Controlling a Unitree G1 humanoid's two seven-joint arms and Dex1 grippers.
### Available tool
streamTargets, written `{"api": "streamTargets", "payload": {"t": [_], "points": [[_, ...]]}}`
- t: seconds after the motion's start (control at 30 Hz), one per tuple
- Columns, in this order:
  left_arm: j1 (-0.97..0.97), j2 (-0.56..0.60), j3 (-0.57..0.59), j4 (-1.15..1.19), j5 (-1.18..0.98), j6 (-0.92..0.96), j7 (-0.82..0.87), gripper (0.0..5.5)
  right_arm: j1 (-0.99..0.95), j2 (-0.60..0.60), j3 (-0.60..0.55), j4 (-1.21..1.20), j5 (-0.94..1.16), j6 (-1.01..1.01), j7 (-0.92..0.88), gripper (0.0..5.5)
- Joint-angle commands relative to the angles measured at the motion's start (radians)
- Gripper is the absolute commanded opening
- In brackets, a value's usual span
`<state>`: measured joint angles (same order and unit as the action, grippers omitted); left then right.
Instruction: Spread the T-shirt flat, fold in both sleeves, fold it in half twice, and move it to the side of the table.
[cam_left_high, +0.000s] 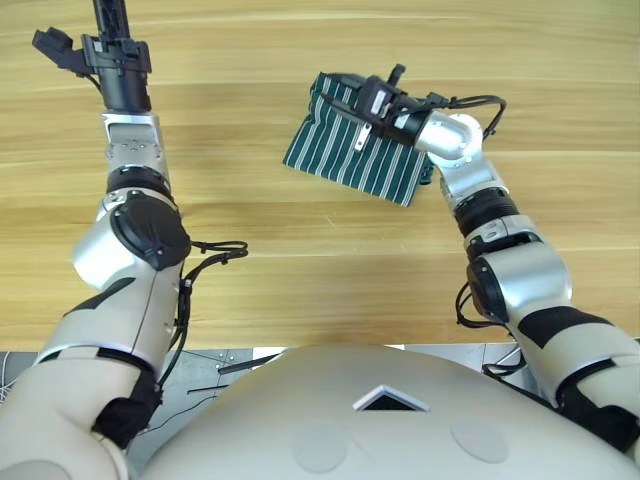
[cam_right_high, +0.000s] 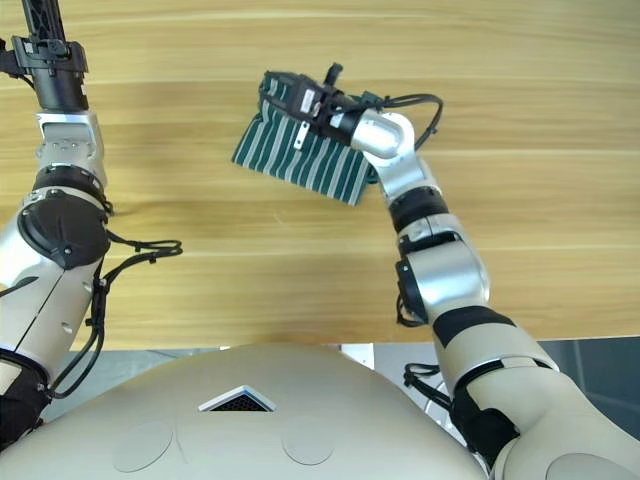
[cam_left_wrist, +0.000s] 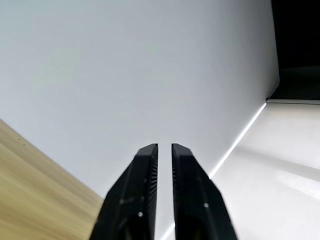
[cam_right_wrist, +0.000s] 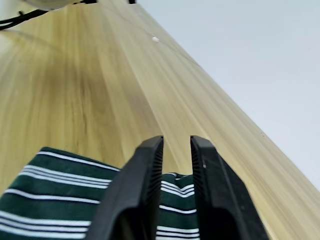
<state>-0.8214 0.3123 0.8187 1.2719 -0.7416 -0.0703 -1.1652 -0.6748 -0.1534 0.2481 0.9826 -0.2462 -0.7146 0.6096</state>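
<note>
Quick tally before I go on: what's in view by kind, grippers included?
T-shirt, green with white stripes, folded: 1
Grippers: 2, the left gripper and the right gripper
Table: 1
Total: 4

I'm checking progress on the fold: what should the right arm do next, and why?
Probably carry the T-shirt toward the side of the table: it already lies as a small folded rectangle, and the right gripper sits at its far edge.
</note>
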Motion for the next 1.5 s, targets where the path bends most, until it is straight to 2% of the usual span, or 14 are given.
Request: {"api": "streamTargets", "payload": {"t": [0.03, 0.1, 0.37, 0.53, 0.7, 0.87, 1.07, 1.23, 1.5], "points": [[-0.003, -0.006, -0.020, 0.009, 0.022, -0.022, 0.035, 0.00, -0.043, 0.001, 0.071, 0.059, -0.087, 0.007, -0.036, 0.31], [-0.005, -0.012, -0.029, 0.010, 0.030, -0.031, 0.044, 0.00, -0.056, 0.000, 0.091, 0.091, -0.112, 0.016, -0.047, 0.03], [-0.009, -0.022, -0.052, 0.019, 0.057, -0.054, 0.087, 0.00, -0.113, -0.021, 0.114, 0.255, -0.190, 0.132, -0.226, 0.03], [-0.008, -0.028, -0.068, 0.021, 0.072, -0.068, 0.103, 0.00, -0.140, -0.045, 0.077, 0.330, -0.177, 0.260, -0.358, 0.03], [-0.009, -0.032, -0.079, 0.024, 0.082, -0.079, 0.117, 0.00, -0.117, -0.105, -0.012, 0.380, -0.125, 0.432, -0.471, 0.03], [-0.002, -0.037, -0.085, 0.024, 0.098, -0.094, 0.126, 0.00, -0.017, -0.247, -0.139, 0.397, -0.057, 0.560, -0.574, 0.03], [0.009, -0.027, -0.088, 0.023, 0.102, -0.104, 0.123, 0.00, 0.070, -0.335, -0.254, 0.386, 0.014, 0.520, -0.588, 0.03], [0.019, -0.018, -0.092, 0.021, 0.105, -0.111, 0.120, 0.00, 0.074, -0.339, -0.267, 0.374, 0.015, 0.442, -0.569, 0.03], [0.028, -0.014, -0.104, 0.021, 0.123, -0.133, 0.131, 0.00, -0.011, -0.378, -0.288, 0.283, 0.029, 0.174, -0.617, 0.03]]}}
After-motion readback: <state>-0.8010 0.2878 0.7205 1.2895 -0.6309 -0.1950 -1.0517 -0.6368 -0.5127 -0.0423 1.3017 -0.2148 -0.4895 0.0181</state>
